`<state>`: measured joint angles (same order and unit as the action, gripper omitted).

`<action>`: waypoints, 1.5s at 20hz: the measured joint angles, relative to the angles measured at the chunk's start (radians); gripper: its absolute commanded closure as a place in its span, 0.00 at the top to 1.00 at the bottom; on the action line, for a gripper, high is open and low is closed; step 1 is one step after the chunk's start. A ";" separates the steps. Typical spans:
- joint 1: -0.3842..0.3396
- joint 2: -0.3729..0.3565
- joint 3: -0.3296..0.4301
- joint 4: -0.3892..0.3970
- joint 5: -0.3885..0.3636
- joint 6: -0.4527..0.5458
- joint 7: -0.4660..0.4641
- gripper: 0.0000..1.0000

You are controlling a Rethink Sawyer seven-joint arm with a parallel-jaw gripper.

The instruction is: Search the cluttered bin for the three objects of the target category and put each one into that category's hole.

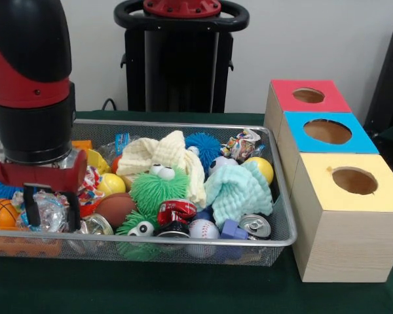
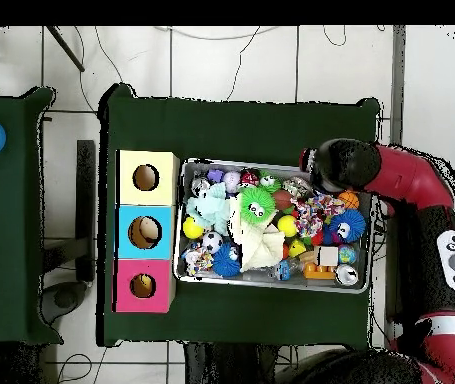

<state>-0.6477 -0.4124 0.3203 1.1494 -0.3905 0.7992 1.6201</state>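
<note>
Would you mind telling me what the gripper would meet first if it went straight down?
Probably the crinkly clear plastic wrapper between the open gripper fingers, beside the small orange basketball; depth is unclear.

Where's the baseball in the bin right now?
Front view: the baseball lies against the bin's near wall, right of centre, between the crushed red can and the purple block.

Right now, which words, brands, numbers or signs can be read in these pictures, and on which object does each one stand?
None can be read.
Crushed red can: white marks, too blurred to read.
Crumpled wrappers: print too small to read.
Three boxes with holes: plain colours, no labels.
</note>
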 measured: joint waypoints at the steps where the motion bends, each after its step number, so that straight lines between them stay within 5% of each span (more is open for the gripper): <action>1: -0.002 -0.016 0.000 0.019 0.000 0.000 0.000 1.00; 8: -0.029 -0.061 0.000 0.083 0.000 -0.030 0.000 1.00; 20: -0.156 -0.034 -0.001 0.188 -0.028 -0.277 0.000 1.00; 30: -0.165 -0.015 -0.005 0.250 -0.096 -0.392 0.000 1.00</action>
<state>-0.8127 -0.4273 0.3151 1.3999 -0.4861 0.4074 1.6201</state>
